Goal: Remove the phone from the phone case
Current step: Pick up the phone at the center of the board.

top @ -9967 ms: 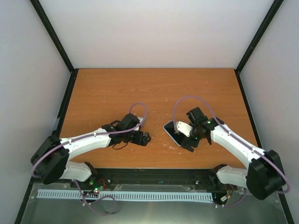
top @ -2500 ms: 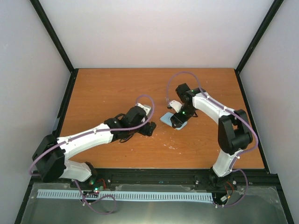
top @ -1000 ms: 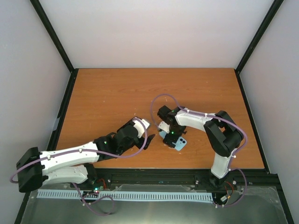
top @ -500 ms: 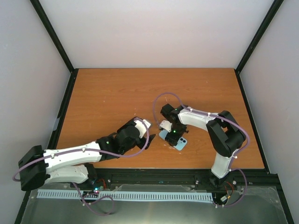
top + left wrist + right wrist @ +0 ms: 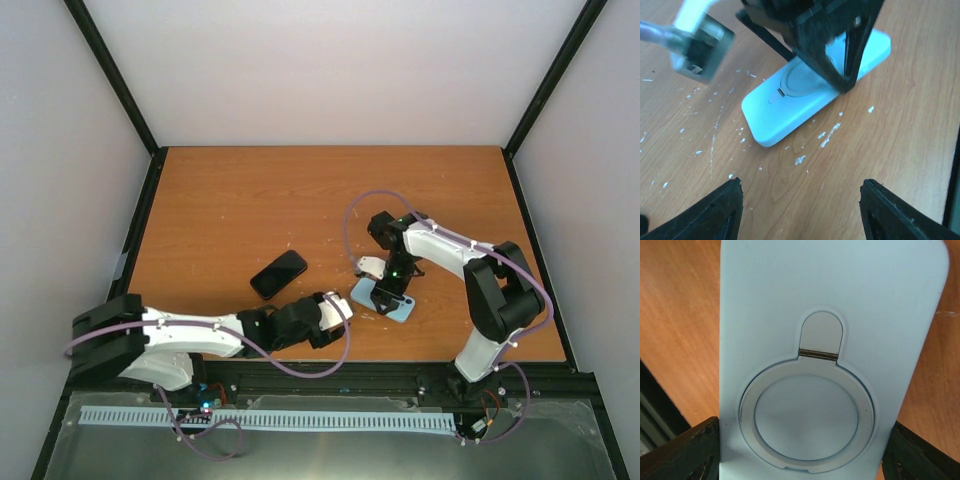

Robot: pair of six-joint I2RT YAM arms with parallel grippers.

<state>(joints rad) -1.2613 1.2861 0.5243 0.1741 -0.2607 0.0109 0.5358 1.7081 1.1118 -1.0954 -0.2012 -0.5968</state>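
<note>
Phone case (image 5: 404, 309) back-up, long axis roughly left-right, in grip of right tool (image 5: 390, 297); left tool (image 5: 800, 192) open, empty

Bright, even light, soft shadows; left wrist view's top is blurred.

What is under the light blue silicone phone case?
The light blue case lies ring-side up on the wooden table; its underside is hidden. The black phone lies apart.
</note>
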